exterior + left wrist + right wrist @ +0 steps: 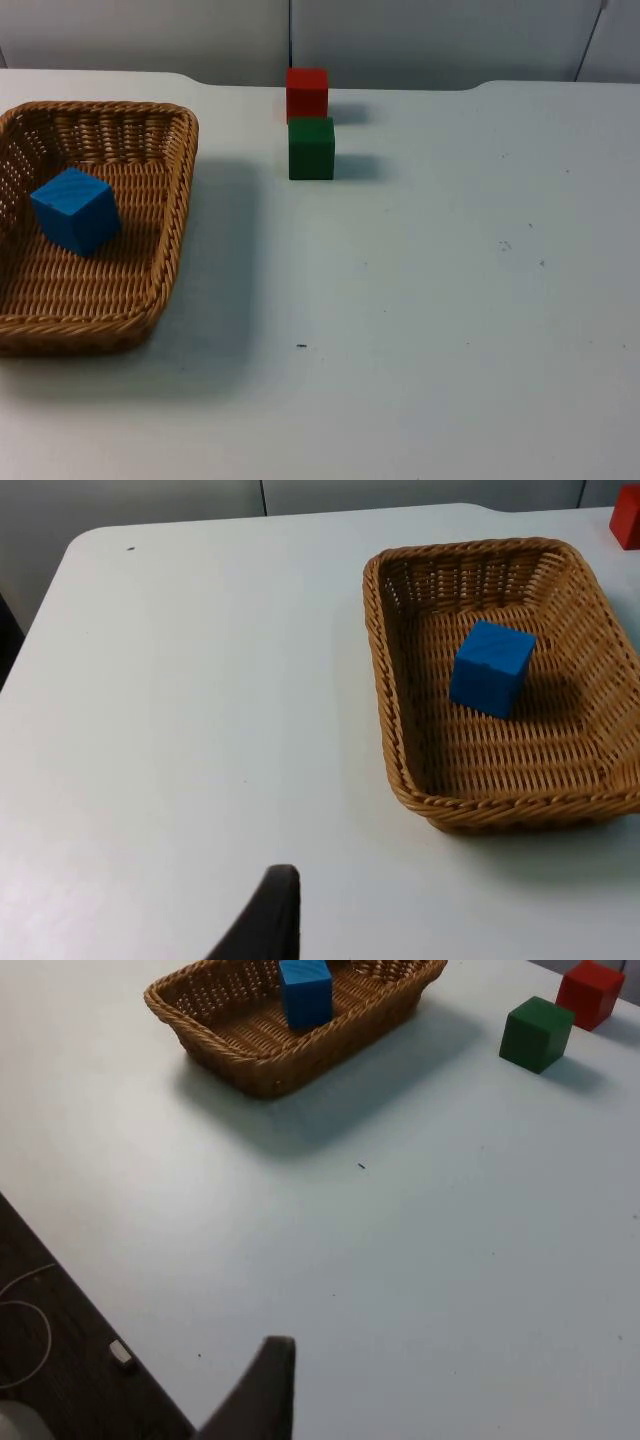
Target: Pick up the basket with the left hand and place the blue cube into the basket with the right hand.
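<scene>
Blue cube [76, 210] already sits in the basket [175, 215], well ahead of both my jaws; can't tell their opening.

Basket [175, 215]: rect. wicker, tan-brown, woven walls w/ braided rim, sits flat on white table at approx. 9 o'clock of the top view, its left side cut by frame edge. Upright, open side up. Blue cube [76, 210]: solid bright blue, inside basket, resting on woven floor, turned so one corner faces fwd; sits toward 10 o'clock of basket interior, apart from the walls. In wrist views cube [491, 667] [305, 991] lies within basket [400, 750] [250, 1060].
</scene>
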